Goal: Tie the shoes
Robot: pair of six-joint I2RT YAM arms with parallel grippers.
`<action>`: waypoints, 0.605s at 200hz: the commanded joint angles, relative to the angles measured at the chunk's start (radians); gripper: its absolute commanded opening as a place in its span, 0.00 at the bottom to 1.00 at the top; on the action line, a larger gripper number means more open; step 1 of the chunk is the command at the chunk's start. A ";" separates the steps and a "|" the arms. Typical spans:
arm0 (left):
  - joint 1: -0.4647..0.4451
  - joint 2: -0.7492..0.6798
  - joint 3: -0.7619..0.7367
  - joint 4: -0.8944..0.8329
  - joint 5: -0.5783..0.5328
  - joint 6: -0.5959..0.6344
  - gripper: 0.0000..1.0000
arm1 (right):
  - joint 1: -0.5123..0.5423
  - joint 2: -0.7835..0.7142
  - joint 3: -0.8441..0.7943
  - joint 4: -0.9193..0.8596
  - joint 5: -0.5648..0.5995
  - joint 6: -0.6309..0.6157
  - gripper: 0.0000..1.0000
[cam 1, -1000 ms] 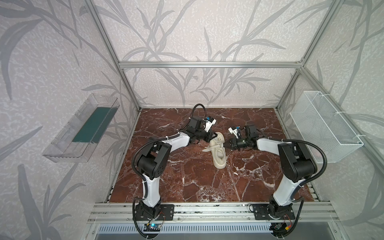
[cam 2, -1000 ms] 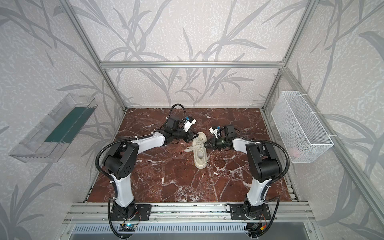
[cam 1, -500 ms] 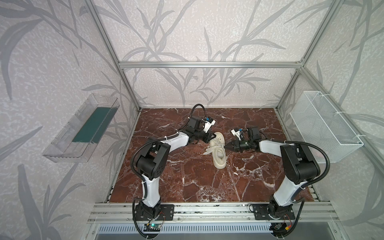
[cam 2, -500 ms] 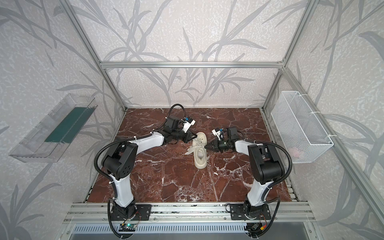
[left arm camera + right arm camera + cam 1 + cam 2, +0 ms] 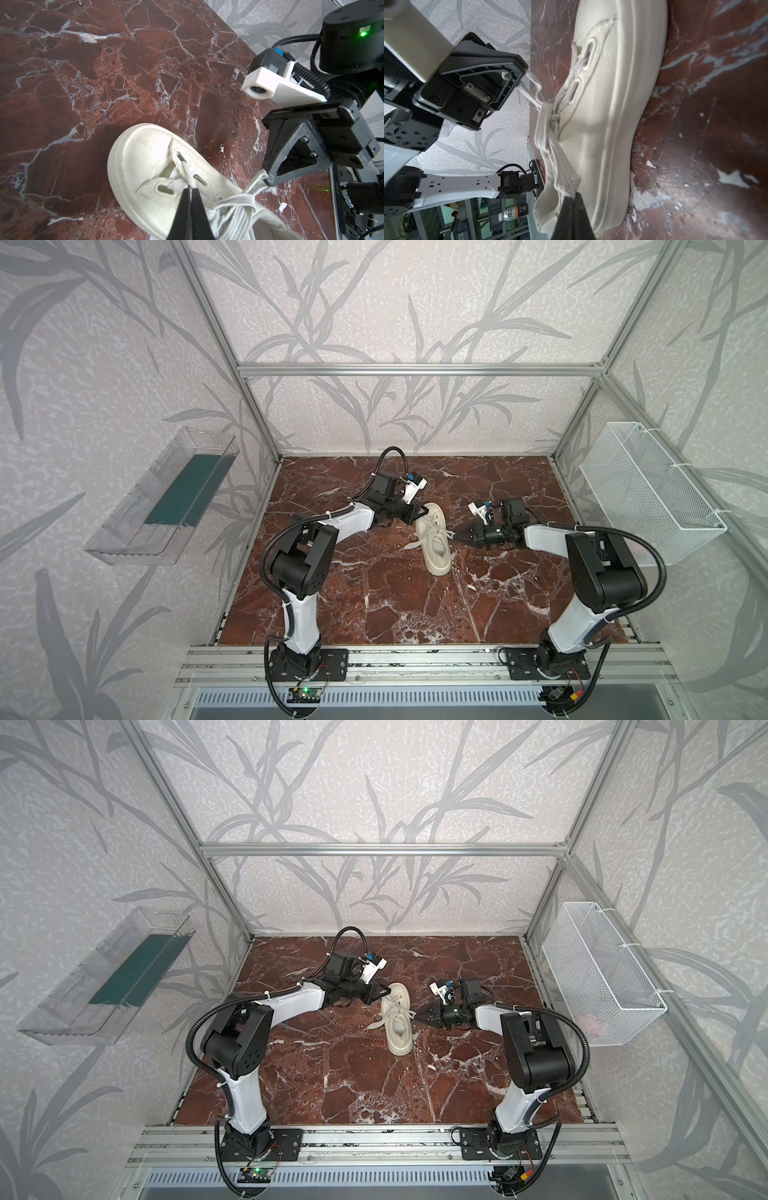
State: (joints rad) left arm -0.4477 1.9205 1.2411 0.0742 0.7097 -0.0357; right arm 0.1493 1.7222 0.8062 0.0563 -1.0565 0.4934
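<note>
**Soft laces (image 5: 548, 133) pinched from both sides**

The cream sneaker (image 5: 435, 545) stands sole-down mid-tabletop (image 5: 374, 597), between the two arms. The left fingers (image 5: 182, 209) are closed tight on a strand near the toe eyelets. The right fingers (image 5: 581, 214) are clamped on a folded loop beside the shoe's opening. The flat laces look limp and the shoe light enough to drag, so take hold of lace, not canvas.

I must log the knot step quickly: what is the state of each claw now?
Left claw: closed, pinching a lace strand of the sneaker.
Right claw: closed, pinching a second lace strand.
</note>
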 commanded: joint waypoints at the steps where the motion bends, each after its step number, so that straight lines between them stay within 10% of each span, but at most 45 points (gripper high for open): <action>1: 0.016 -0.003 -0.002 0.004 0.014 0.017 0.00 | -0.014 -0.046 -0.014 -0.017 -0.019 -0.026 0.00; 121: 0.037 0.035 -0.020 0.042 0.026 -0.008 0.00 | -0.038 -0.088 -0.096 -0.036 -0.020 -0.041 0.00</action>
State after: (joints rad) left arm -0.4259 1.9392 1.2316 0.0822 0.7307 -0.0387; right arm 0.1165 1.6657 0.7410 0.0376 -1.0641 0.4561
